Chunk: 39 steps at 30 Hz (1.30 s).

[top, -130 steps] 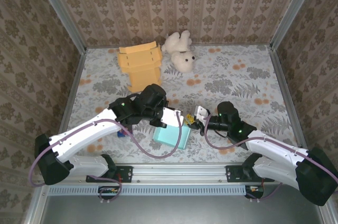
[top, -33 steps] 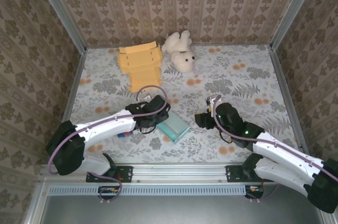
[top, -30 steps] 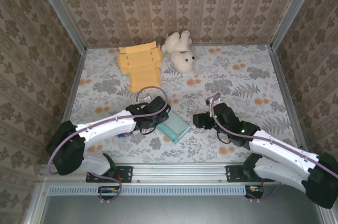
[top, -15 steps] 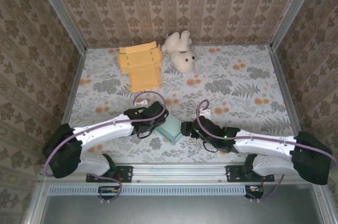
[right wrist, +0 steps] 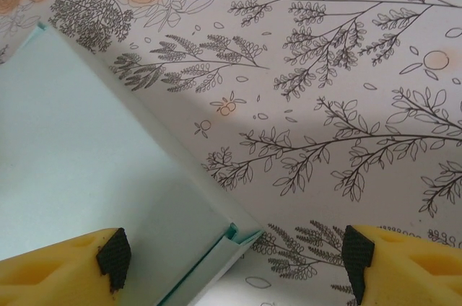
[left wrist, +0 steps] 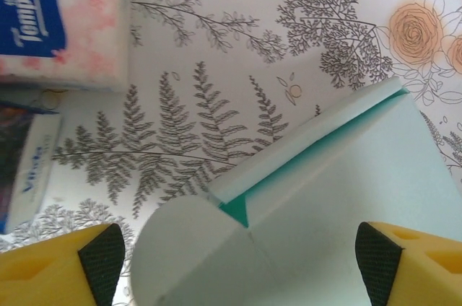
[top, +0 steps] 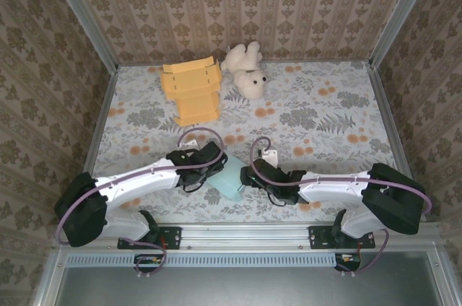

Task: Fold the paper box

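Observation:
The paper box (top: 231,181) is pale teal and lies flat on the floral tablecloth between the two arms near the front edge. My left gripper (top: 212,170) hangs low over its left end. In the left wrist view the box (left wrist: 346,190) and its rounded flap (left wrist: 184,248) sit between the wide-apart fingers of the left gripper (left wrist: 238,255), which is open. My right gripper (top: 250,176) is at the box's right edge. In the right wrist view a box corner (right wrist: 234,237) with a folded side strip lies between the open fingers of the right gripper (right wrist: 234,259).
A tissue pack (left wrist: 61,24) and a second small packet (left wrist: 29,169) lie just left of the box. A flattened orange paper box (top: 192,89) and a white plush bear (top: 245,71) rest at the back. Patterned walls enclose three sides.
The box, earlier held up between the grippers, now lies flat. The right gripper has moved down to the box's right edge. The left jaws have widened.

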Each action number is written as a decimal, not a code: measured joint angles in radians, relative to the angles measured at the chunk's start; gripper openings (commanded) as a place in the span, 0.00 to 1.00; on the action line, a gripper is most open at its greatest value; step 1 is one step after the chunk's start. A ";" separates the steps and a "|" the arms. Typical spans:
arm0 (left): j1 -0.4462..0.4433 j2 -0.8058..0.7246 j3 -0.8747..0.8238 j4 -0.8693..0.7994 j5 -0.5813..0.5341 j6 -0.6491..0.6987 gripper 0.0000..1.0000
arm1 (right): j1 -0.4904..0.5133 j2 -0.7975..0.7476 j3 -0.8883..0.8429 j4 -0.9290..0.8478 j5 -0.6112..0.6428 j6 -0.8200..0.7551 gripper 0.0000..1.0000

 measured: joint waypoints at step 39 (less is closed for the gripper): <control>-0.026 0.058 -0.100 0.173 -0.014 -0.060 0.84 | -0.111 0.055 0.016 0.109 -0.181 -0.153 0.69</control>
